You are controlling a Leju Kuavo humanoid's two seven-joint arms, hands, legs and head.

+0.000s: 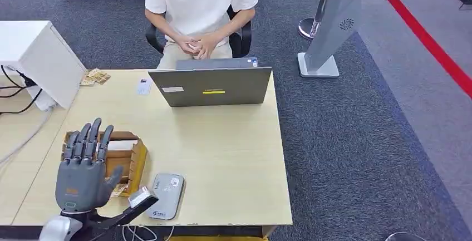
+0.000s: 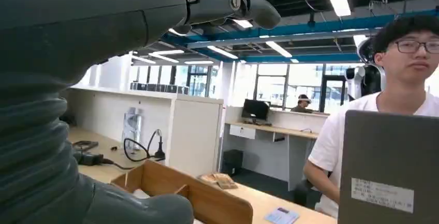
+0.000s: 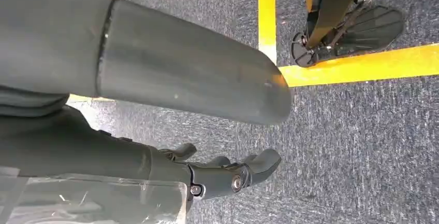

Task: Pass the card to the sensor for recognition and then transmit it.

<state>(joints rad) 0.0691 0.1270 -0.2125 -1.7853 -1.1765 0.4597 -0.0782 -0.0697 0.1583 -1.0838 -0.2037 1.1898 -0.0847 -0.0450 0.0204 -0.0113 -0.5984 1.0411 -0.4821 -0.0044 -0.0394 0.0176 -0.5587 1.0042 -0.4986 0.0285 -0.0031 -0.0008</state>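
Note:
My left hand (image 1: 83,166) is raised above the near left part of the table, fingers straight and spread, holding nothing. Just beyond it lies an open cardboard box (image 1: 129,153) with something white inside. The grey card sensor (image 1: 165,195) lies flat near the front edge, to the right of the hand. A small white-and-blue card (image 1: 143,87) lies on the table left of the laptop, also seen as the card (image 2: 281,215) beyond the box (image 2: 196,195). My right hand (image 3: 228,175) hangs over the carpet with its fingers loosely bent and nothing in them.
A grey laptop (image 1: 211,86) stands open at the table's far edge, its back toward me. A person (image 1: 197,7) sits behind it with hands clasped. Small brown packets (image 1: 94,77) lie at the far left corner, beside a white cabinet (image 1: 39,57) and cables.

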